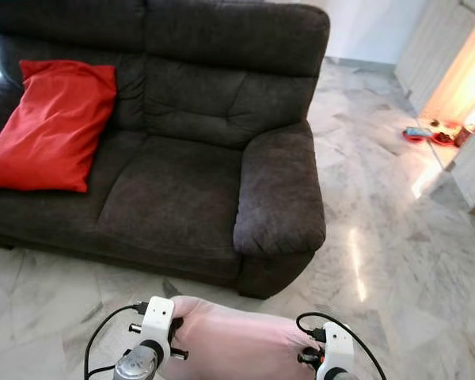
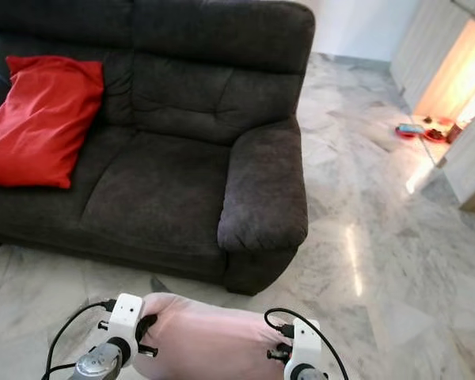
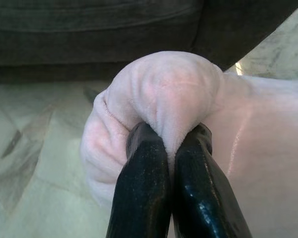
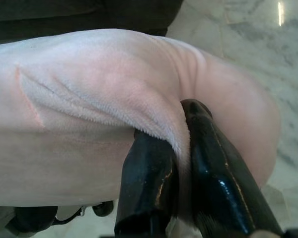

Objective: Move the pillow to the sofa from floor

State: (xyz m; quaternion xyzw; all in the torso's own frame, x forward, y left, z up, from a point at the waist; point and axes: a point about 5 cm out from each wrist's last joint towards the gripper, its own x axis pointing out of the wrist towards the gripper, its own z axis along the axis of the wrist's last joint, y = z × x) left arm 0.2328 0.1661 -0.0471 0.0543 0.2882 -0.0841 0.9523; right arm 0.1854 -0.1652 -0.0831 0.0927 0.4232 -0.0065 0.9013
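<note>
- The soft pale-pink plush pillow (image 1: 236,344) hangs between the two arms, low in the head views, in front of the sofa and above the marble floor (image 1: 396,261).
- The left gripper (image 3: 171,148) pinches one end of it: both black fingers (image 3: 141,188) are clenched together with a fold of pink fabric caught between them and a bulge of stuffing swelling just past the tips.
- The right gripper (image 4: 181,131) grasps the opposite end the same way, its fingers (image 4: 218,183) squeezed tight on a ridge of the plush.
- Ahead stands the dark charcoal fabric two-seat sofa (image 1: 190,182), its rounded armrest (image 1: 279,190) nearest the pillow.
- A bright red rectangular cushion (image 1: 51,127) leans against the backrest on the seat at the robot's left.
- The seat next to the armrest is bare dark fabric.
- Far off on the right, by a warmly lit opening, small red and blue objects (image 1: 427,134) sit on the floor; they are too small to identify.
</note>
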